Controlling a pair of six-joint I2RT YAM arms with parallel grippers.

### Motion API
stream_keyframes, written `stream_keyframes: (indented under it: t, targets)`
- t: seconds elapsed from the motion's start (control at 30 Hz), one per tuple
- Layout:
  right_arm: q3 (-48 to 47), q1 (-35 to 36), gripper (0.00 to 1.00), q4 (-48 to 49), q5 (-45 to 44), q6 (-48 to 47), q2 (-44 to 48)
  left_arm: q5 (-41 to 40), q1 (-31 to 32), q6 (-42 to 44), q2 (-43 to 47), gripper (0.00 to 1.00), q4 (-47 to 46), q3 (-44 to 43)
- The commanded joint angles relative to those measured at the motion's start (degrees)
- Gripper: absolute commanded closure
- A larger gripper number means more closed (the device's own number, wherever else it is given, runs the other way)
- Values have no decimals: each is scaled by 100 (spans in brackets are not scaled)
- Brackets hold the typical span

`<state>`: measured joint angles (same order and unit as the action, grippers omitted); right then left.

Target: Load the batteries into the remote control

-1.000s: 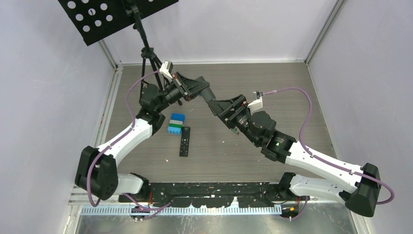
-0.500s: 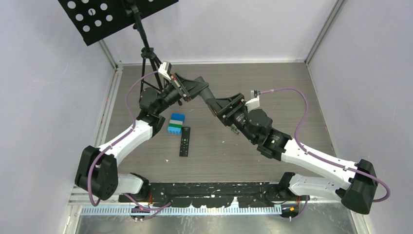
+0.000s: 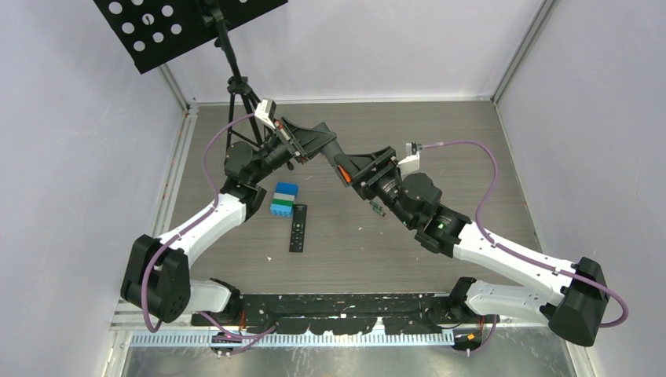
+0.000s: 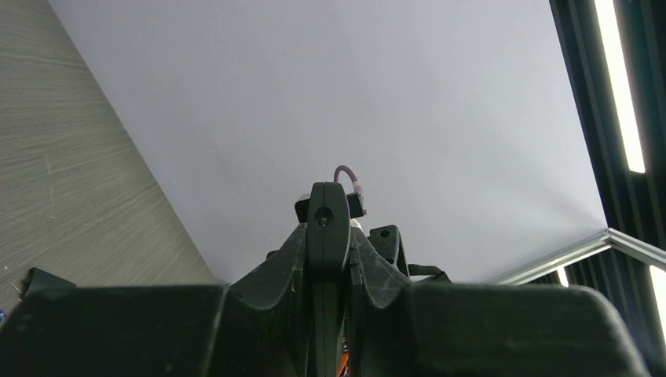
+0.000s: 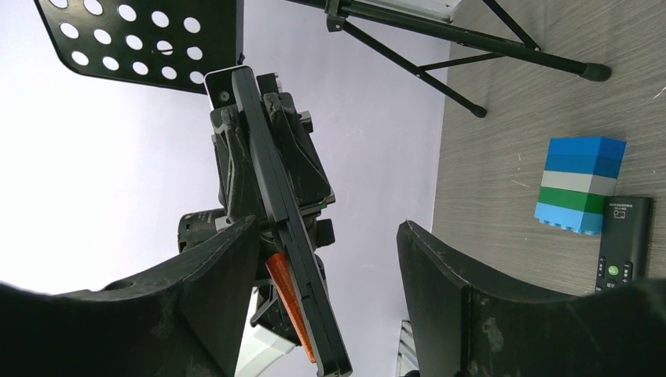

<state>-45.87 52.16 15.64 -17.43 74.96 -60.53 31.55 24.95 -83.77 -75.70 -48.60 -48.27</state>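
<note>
Table (image 3: 471, 157): grey wood-grain surface.
Music stand (image 3: 188, 23): black perforated panel on a tripod, far left corner.
Right gripper (image 3: 345, 169): raised over mid-table, jaws wide apart, nothing held, tip facing the other pincer's tip.
Left gripper (image 3: 330, 149): raised, jaws nearly closed; contents, if any, not discernible.
Block stack (image 3: 284, 199): blue, white, green, blue; on the table.
Remote control (image 3: 298, 228): black, flat on the table, buttons up, far end just beside Block stack, well apart from both pincers.
Orange strip (image 5: 287, 302): thin, alongside Left gripper; battery or not, cannot tell.
</note>
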Motion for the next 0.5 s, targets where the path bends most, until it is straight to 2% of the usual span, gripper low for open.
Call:
stream_keyframes:
  t: [0.0, 0.13, 0.47]
  targets:
    - [-239, -63, 34, 324, 6, 45, 15, -7, -1, -12, 102, 100, -440, -46]
    - [-231, -100, 44, 328, 142, 9, -31, -43, 10, -45, 91, 100, -432, -64]
    - [-65, -110, 59, 557, 639, -496, -101, -129, 10, -366, 91, 100, 78, -259]
